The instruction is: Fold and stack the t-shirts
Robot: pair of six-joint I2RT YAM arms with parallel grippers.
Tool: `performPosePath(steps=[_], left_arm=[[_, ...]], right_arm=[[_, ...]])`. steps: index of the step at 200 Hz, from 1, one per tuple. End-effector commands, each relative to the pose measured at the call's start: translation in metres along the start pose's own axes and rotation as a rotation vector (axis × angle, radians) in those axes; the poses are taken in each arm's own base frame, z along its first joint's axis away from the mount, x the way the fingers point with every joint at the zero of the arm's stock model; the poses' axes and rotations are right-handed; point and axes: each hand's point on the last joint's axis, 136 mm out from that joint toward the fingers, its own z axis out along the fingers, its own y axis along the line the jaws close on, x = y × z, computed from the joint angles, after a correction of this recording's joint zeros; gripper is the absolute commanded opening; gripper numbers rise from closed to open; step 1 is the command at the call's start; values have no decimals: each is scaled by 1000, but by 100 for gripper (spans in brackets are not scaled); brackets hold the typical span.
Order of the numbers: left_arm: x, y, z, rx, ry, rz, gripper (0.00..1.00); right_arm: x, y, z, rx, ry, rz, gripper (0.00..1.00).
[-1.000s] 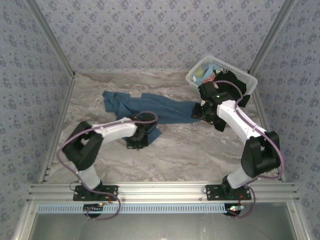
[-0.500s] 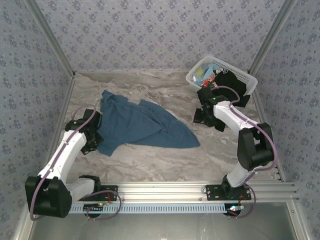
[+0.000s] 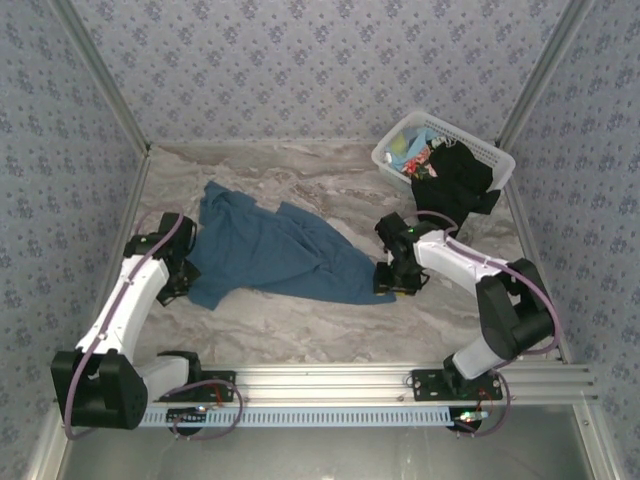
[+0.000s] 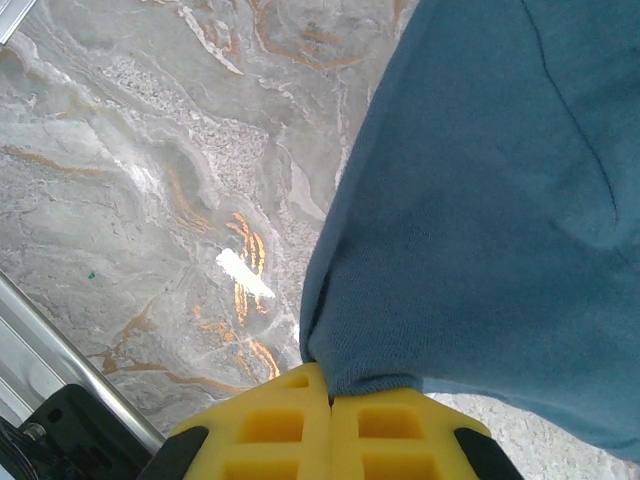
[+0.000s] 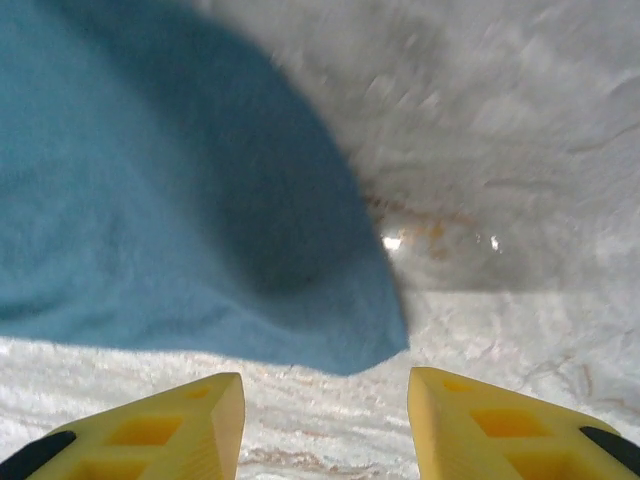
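Pinches an edge of the dusty-blue cloth t-shirt (image 3: 280,255) in the left gripper (image 4: 330,398) — clamped tight on it; holds the right gripper (image 5: 325,400) wide apart beside the shirt's opposite corner.

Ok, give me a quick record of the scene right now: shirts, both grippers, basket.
blue t-shirt: unfolded, rumpled, lying on the table
left gripper: shut, pinching the blue t-shirt's left edge
right gripper: open, low at the shirt's right corner, not gripping
basket: back right corner
black t-shirt: draped over the basket's near rim
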Motion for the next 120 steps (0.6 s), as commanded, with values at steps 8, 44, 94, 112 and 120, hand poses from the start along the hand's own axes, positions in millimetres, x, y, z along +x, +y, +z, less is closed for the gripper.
performPosePath(steps=[8,44,94,112,120], left_arm=[[-4,-5,-4,12,3,-7,0],[-4,-8,-5,30,10,-10,0],[-4,-11,-7,54,8,-17,0],[-5,-12,-8,63,3,-22,0],[-5,-14,-9,73,3,-24,0]], right_arm=[[12,-6,16,26,68,-3,45],[4,-6,29,53,70,-11,44],[-14,3,34,67,49,-47,39],[-21,7,35,61,36,-62,26],[-26,8,34,64,18,-74,18]])
